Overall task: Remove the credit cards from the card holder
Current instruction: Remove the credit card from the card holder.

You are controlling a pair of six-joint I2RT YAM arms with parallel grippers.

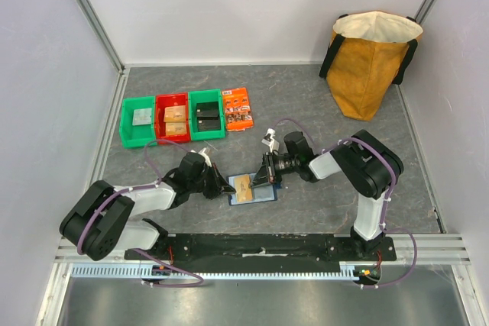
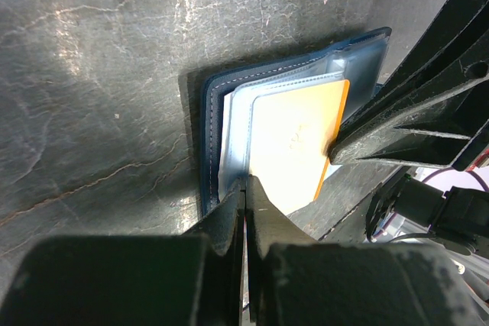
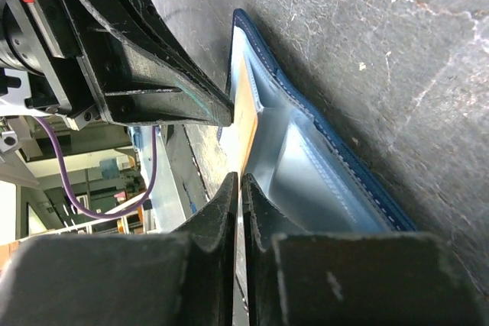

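Observation:
The navy card holder [image 1: 267,195] lies open on the table between my two arms, its pale clear sleeves up. A tan-gold credit card [image 1: 243,186] sticks partly out of a sleeve. In the left wrist view the card holder [image 2: 208,135] and the card [image 2: 294,143] fill the middle. My left gripper [image 2: 244,182] is shut on the near edge of the holder's sleeves. My right gripper [image 3: 239,182] is shut on the edge of the tan-gold card [image 3: 246,124], over the open holder [image 3: 336,166]. Other cards are hidden.
Two green bins [image 1: 137,121] [image 1: 206,114] and a red bin [image 1: 173,117] stand in a row at the back left. An orange printed packet [image 1: 238,109] lies beside them. A tan bag [image 1: 370,62] stands at the back right.

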